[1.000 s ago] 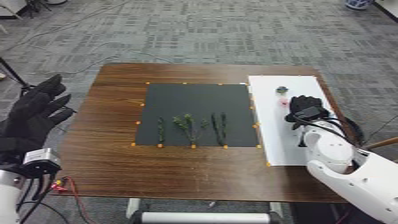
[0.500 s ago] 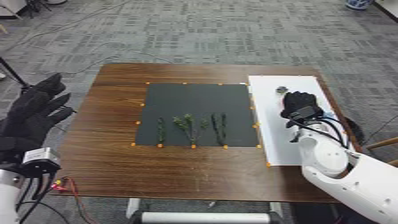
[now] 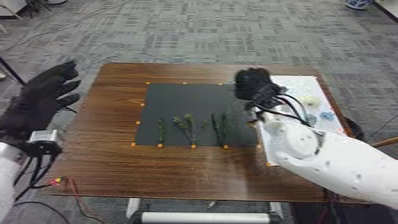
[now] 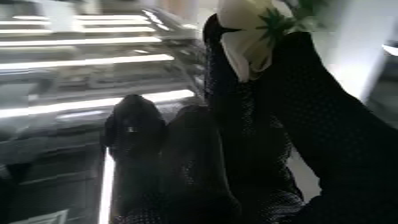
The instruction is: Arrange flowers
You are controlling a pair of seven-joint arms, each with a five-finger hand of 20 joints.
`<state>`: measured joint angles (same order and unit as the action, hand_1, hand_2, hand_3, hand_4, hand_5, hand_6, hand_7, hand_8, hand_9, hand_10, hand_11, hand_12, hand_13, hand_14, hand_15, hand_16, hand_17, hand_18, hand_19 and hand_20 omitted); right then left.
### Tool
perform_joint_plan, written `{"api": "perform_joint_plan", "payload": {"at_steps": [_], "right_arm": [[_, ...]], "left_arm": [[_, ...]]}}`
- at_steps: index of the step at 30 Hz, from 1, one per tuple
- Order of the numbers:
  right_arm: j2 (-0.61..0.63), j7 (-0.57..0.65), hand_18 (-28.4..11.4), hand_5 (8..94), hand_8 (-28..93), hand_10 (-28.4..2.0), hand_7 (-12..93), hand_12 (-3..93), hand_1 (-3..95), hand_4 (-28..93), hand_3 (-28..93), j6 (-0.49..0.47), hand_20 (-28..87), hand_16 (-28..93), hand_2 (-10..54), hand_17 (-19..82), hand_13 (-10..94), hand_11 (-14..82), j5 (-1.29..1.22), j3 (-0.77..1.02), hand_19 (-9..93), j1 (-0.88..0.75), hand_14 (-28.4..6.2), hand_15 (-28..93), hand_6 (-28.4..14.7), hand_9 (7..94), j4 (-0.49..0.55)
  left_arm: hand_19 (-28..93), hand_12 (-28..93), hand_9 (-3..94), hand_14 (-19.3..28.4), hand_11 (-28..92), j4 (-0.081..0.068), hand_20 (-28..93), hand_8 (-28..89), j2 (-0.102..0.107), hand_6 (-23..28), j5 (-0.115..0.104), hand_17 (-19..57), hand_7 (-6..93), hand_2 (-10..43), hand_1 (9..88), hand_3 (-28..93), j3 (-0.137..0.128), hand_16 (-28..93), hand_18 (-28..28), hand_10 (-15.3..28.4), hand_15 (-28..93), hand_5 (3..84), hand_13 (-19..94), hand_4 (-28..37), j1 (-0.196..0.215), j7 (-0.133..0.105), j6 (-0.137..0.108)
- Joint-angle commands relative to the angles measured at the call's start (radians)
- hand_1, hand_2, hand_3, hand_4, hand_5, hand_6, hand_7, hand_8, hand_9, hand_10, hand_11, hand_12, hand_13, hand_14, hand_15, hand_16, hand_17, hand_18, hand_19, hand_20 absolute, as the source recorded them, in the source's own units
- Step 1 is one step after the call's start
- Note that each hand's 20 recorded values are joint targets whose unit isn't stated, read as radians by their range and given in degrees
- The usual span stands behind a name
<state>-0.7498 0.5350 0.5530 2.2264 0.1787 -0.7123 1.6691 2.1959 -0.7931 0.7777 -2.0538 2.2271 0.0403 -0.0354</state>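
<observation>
While the left hand [image 3: 34,102] is hanging beside the table's left edge with fingers spread, the right hand [image 3: 256,90] is pinching a white flower [image 4: 244,45] between thumb and finger. The right wrist view is showing pale petals and spiky green leaves [image 4: 277,22] at the fingertips. Stem: can't tell, glove is covering that part.

Position: right hand is hovering around the dark mat's far right corner, where the mat [image 3: 182,102] is bordering the white board [image 3: 295,83]. Its forearm is crossing over the board from the table's [image 3: 111,165] near right corner.

Greens are lying on the mat, tips pointing toward its far edge. A narrow sprig [image 3: 161,131] is sitting nearest the mat's left edge, a branching sprig [image 3: 189,129] is sitting next to it, and a pair of thin dark stems [image 3: 219,130] is lying close together further right. Orange markers [image 3: 194,146] are lining the mat's near edge, by the lower ends.

Board is running along the table's right edge. A pale yellow flower [image 3: 311,101] is resting on it, with a light blue flower [image 3: 327,116] lying just nearer the table's near edge.
</observation>
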Motion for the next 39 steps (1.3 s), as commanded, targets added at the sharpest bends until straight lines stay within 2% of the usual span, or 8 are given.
{"api": "perform_joint_plan", "payload": {"at_steps": [1,8,9,13,17,21,29,39], "right_arm": [[-0.282,-0.07,-19.8,77.7,4,-3.0,41,50.3,49.2,-28,87,0.011,58,35,-9.5,47,82,16.4,-0.047,-0.033,93,0.101,-2.3,88,1.6,87.8,0.059],[-0.395,-0.115,-19.5,77.8,3,-2.9,41,50.0,49.4,-28,87,-0.053,58,34,-9.5,47,82,16.2,-0.046,-0.061,93,0.037,-2.2,88,1.5,88.0,0.021],[-0.425,-0.151,-19.5,77.9,3,-2.9,41,50.0,49.4,-28,87,-0.079,58,34,-9.5,47,82,16.1,-0.041,-0.033,93,0.008,-2.2,88,1.4,88.0,-0.011],[-0.464,-0.093,-19.6,78.1,2,-2.9,41,49.7,49.6,-28,86,-0.046,58,34,-9.5,47,82,15.9,-0.043,-0.156,93,0.057,-2.0,88,1.5,88.1,-0.045],[-0.508,-0.06,-19.6,78.2,2,-2.8,41,49.5,49.6,-28,86,-0.012,58,34,-9.5,47,82,15.6,-0.051,-0.249,93,0.108,-2.0,89,1.5,88.2,-0.113],[-0.542,-0.052,-19.6,78.2,1,-2.8,41,49.3,49.7,-28,86,-0.004,58,34,-9.5,47,82,15.3,-0.048,-0.279,93,0.123,-2.0,89,1.6,88.2,-0.176],[-0.596,-0.031,-19.6,78.1,0,-2.7,41,48.8,50.0,-28,85,0.02,58,34,-9.5,47,82,14.8,-0.015,-0.289,93,0.137,-2.1,89,1.6,88.2,-0.265],[-0.635,-0.048,-19.6,78.4,-2,-2.8,41,48.1,50.5,-28,84,-0.026,58,34,-9.5,47,82,14.4,0.022,-0.197,93,0.038,-2.1,89,1.7,88.4,-0.327]], "left_arm": [[38,21,14.5,12.1,14,-0.046,9,-7,0.108,1.1,-0.013,-13.5,16.1,-7.5,25.2,69,0.049,-2,19.7,8.7,34,20.8,5,-27.9,-0.133,0.035,0.041],[38,21,14.6,12.1,13,-0.106,9,-7,0.192,1.1,-0.017,-13.5,15.9,-7.6,25.2,69,0.157,-2,19.8,8.8,33,20.8,5,-27.9,-0.303,0.059,0.08],[38,21,14.6,12.1,13,-0.136,9,-7,0.203,1.1,-0.017,-13.5,15.9,-7.6,25.2,69,0.204,-2,19.8,8.8,33,20.8,5,-27.9,-0.367,0.064,0.091],[38,21,14.5,12.1,13,-0.145,9,-7,0.215,1.1,-0.015,-13.6,15.9,-7.5,25.2,69,0.289,-2,19.8,8.8,33,20.7,5,-27.9,-0.465,0.056,0.101],[38,21,14.5,12.1,13,-0.161,9,-7,0.208,1.1,-0.013,-13.5,16.0,-7.5,25.1,69,0.379,-2,19.8,8.8,34,20.6,5,-27.9,-0.558,0.043,0.11],[38,21,14.5,12.2,13,-0.17,9,-7,0.196,1.1,-0.007,-13.6,15.9,-7.4,25.1,69,0.43,-2,19.8,8.7,34,20.7,5,-27.9,-0.609,0.032,0.114],[38,22,14.6,12.2,13,-0.172,9,-7,0.17,1.1,0.003,-13.5,15.8,-7.4,25.1,69,0.465,-2,19.8,8.7,33,20.7,5,-27.9,-0.632,0.014,0.115],[38,21,14.8,12.1,13,-0.212,9,-7,0.129,1.1,0.005,-13.5,15.6,-7.6,25.0,69,0.558,-2,19.8,8.8,33,20.9,5,-27.8,-0.719,0.021,0.141]]}}
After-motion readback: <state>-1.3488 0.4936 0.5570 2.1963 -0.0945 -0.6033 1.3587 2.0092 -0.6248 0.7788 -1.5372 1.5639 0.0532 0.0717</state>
